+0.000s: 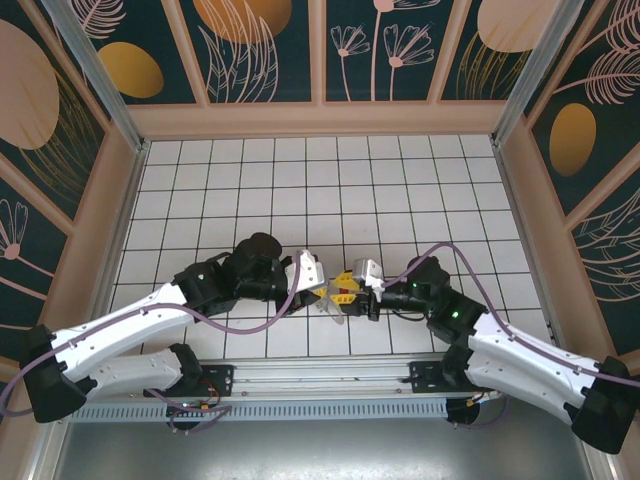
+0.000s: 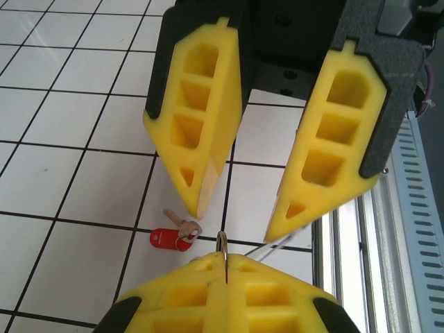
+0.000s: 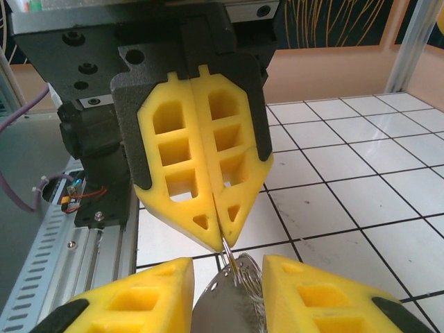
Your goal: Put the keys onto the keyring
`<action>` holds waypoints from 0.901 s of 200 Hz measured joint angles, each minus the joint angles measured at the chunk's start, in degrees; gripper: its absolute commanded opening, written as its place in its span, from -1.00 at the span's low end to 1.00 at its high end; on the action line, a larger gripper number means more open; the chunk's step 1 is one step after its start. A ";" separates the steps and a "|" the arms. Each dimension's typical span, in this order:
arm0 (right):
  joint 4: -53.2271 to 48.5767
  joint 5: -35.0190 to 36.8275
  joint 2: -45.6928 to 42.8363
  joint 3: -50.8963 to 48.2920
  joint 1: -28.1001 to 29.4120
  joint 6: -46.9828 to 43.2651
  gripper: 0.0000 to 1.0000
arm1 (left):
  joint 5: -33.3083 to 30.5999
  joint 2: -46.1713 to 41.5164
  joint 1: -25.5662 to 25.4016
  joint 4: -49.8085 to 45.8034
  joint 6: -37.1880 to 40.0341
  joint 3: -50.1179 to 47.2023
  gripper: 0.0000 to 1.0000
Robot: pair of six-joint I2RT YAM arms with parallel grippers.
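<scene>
Top external view, starting at the left: the left arm's white shells and black joints reach inward with a purple cable (image 1: 240,326) looped beside them. The left gripper (image 1: 324,292) meets the right gripper (image 1: 346,289) nose to nose over the white tiled floor (image 1: 300,180). What sits between the yellow tips is too small to make out from up there.

From the left wrist, the key (image 2: 170,238) lies flat on a tile, free of both claws and near one fingertip of the right gripper. Its red plastic head is smooth and rounded, its short blade dull metal, and the small ring where they join is blurred. The left gripper's fingers are yellow, matte and hollowed into cells. They are clenched on a thin wire ring of the keyring (image 3: 229,305), which stands edge-on in their seam. The frame cuts off their lower part.

From the right wrist, a slotted grey metal rail (image 3: 104,263) runs down the left side. The keyring's flat grey metal plate lies between the right gripper's spread fingers, its lower end cut off by the frame. Whether either pad touches it cannot be told.
</scene>
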 measured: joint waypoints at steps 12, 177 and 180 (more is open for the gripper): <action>-0.04 0.00 0.46 0.24 0.07 -0.33 -0.41 | 0.42 0.37 0.00 -0.37 0.02 0.52 -1.00; 6.21 -1.20 -1.86 -0.59 0.44 0.46 -1.00 | 0.48 -4.96 0.31 7.43 -3.98 -3.58 -0.32; 6.75 -1.38 -1.84 -0.74 0.44 0.76 -1.00 | 0.48 -5.11 0.31 7.82 -4.26 -3.78 -0.33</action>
